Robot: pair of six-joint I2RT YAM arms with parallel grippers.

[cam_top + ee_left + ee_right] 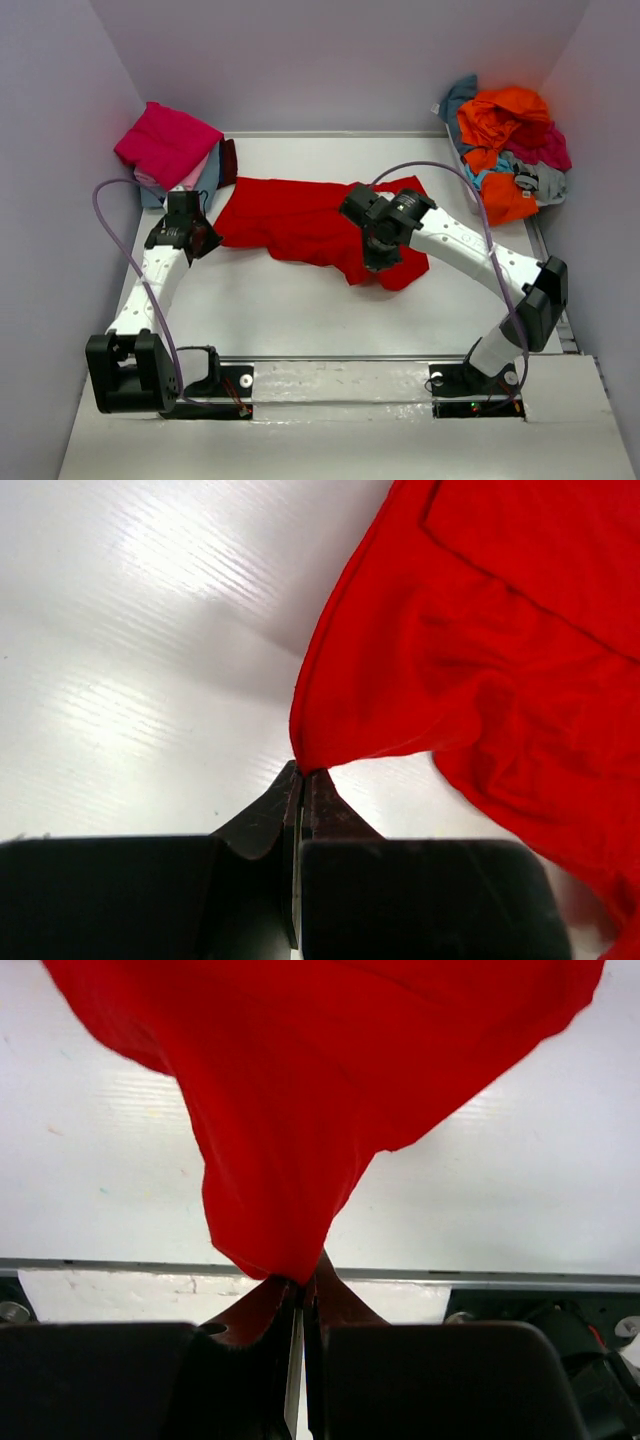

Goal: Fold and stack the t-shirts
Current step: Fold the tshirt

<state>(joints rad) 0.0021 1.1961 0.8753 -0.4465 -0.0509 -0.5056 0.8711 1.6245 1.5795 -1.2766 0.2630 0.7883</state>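
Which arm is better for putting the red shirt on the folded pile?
Probably the left. The left gripper pinches the red shirt at the end nearest the folded pile in the far-left corner. The right gripper also holds the shirt, but farther from the pile.

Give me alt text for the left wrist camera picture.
The left gripper is shut on a pinched edge of a bright red t-shirt, which spreads up and right over a glossy white table.
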